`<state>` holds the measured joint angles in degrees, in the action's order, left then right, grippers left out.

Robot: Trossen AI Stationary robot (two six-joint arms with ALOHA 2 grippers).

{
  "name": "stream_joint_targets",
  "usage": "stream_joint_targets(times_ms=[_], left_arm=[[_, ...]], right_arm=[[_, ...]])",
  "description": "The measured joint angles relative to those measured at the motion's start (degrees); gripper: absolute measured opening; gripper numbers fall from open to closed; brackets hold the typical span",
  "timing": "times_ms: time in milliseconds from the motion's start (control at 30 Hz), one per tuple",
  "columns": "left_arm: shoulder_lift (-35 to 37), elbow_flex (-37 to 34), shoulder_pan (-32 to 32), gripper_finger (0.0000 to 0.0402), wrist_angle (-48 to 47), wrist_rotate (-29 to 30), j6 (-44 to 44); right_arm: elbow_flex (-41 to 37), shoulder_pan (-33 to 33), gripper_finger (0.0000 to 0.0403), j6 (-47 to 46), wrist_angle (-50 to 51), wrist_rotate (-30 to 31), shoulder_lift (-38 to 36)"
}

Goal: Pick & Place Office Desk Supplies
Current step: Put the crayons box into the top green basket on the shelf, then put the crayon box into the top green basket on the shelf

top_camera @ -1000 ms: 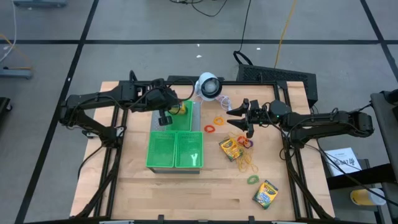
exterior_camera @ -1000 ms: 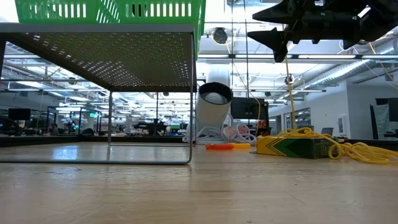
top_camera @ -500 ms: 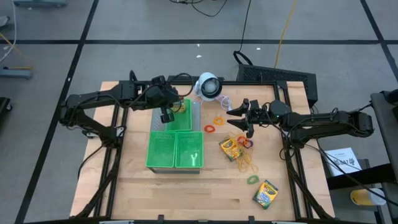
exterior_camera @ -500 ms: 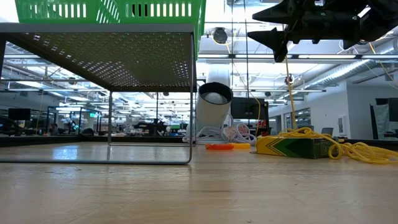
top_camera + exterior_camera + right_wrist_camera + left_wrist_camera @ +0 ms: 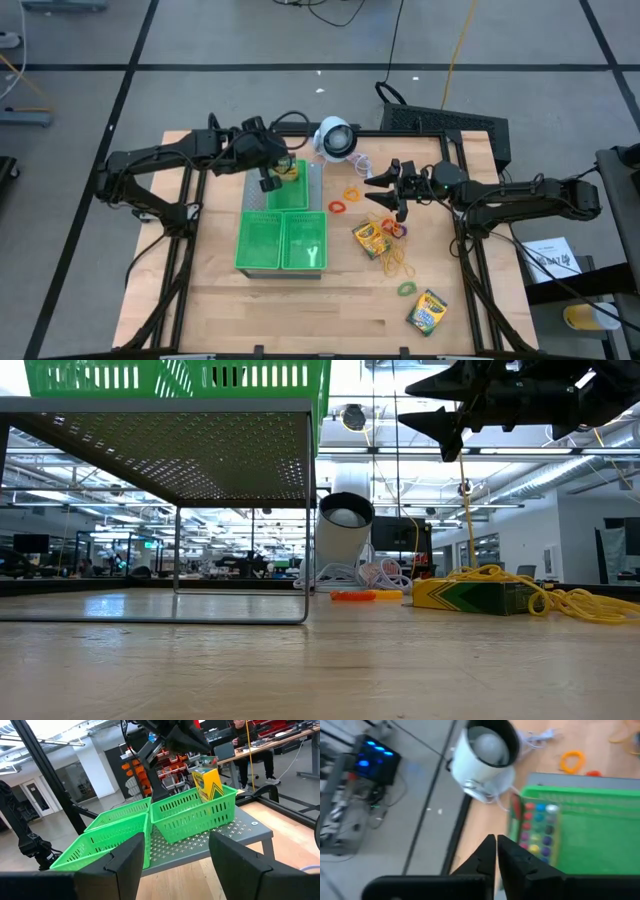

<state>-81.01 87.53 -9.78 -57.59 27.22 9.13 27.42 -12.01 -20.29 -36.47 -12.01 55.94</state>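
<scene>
Two end effectors: left [image 5: 270, 184] nearly closed, empty, above tray [image 5: 300, 195] with crayon box [image 5: 288, 172]; right [image 5: 385, 195] open, empty

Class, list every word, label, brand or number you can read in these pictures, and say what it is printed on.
None can be read.
Crayon box in the green tray: printing too blurred.
Crayon box by the rubber bands: too small.
Crayon box near the table's front edge: too small.

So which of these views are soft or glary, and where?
Left wrist view: blurred throughout, crayon box only smeared colour dots. Low view: bright ceiling lights behind, right gripper a dark silhouette. Right wrist view: its near fingers out of focus, green trays sharp. High view: evenly lit.
</scene>
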Motion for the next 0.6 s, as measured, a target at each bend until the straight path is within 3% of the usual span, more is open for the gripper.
stream_joint_targets(times_ms=[333,433,600], left_arm=[[0.0,0.0,0.0,0.0071,2.1,6.2,1.7],[1.8,-0.1,0.5,0.0071,3.1,3.7,1.0],[8.8,-0.1,1.7,0.0071,9.3,-5.2,-2.1]], right_arm=[[0.0,0.0,0.0212,0.0,0.1,0.0,0.0],[0.0,0.0,0.0212,0.0,0.1,0.0,0.0],[0.0,0.0,0.0212,0.1,0.5,-0.6,0.0]])
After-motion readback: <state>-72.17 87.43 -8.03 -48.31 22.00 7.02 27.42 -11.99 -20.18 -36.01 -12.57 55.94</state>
